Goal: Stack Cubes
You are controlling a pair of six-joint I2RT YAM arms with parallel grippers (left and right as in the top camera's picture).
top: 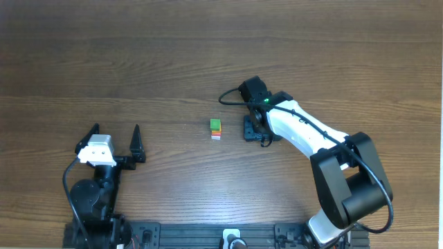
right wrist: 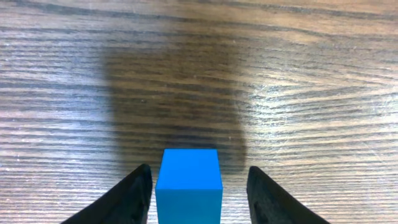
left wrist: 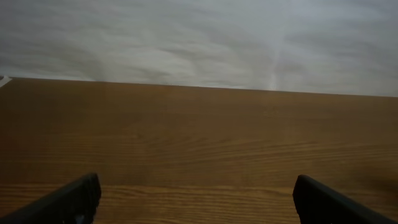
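Observation:
A small stack of cubes (top: pixel 216 129), green on top with orange and a pale one beneath, stands at the middle of the wooden table. Just to its right my right gripper (top: pixel 255 130) points down at the tabletop. In the right wrist view a blue cube (right wrist: pixel 188 186) lies between the right gripper's (right wrist: pixel 199 171) fingers. One finger (right wrist: pixel 134 196) is against it and a strip of wood shows between the cube and the other finger (right wrist: pixel 270 199), so the gripper is still closing. My left gripper (top: pixel 114 138) rests open at the near left, its fingers (left wrist: pixel 68 202) wide apart over bare wood.
The brown wood-grain table (top: pixel 208 55) runs wide around the stack. A black cable (top: pixel 228 97) loops off the right wrist toward the stack. A pale wall (left wrist: pixel 199 37) stands beyond the table's far edge.

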